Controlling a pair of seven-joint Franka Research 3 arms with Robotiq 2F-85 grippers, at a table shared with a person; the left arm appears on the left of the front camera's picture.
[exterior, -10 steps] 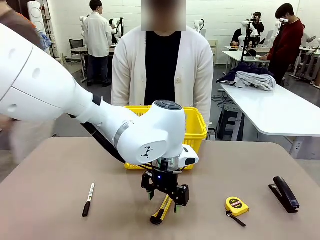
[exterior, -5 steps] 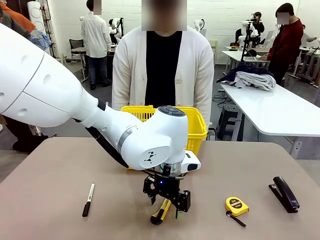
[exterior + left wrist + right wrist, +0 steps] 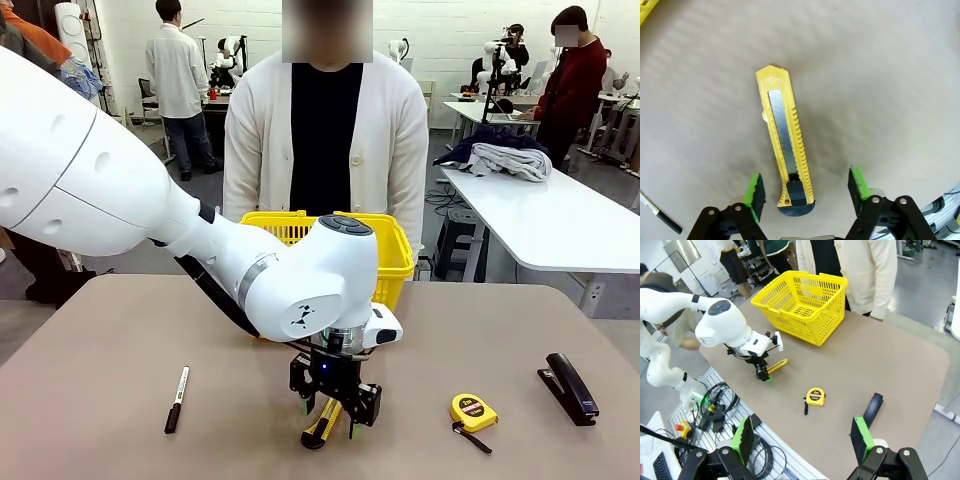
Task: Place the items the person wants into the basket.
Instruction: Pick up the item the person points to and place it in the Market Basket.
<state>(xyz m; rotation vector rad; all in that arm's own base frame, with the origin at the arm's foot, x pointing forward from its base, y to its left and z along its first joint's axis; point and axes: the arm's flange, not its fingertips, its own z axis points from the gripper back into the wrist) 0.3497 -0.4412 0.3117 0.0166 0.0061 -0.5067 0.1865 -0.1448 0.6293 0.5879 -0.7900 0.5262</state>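
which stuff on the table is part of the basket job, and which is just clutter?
In the job: yellow utility knife, lying between the open jaws of the left gripper; yellow tape measure; yellow basket at the far edge.

Lying about: white-barrelled marker; black stapler.

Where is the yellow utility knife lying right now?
In the front view the utility knife lies on the table between the open fingers of the left gripper, the basket behind it, the tape measure to its right.
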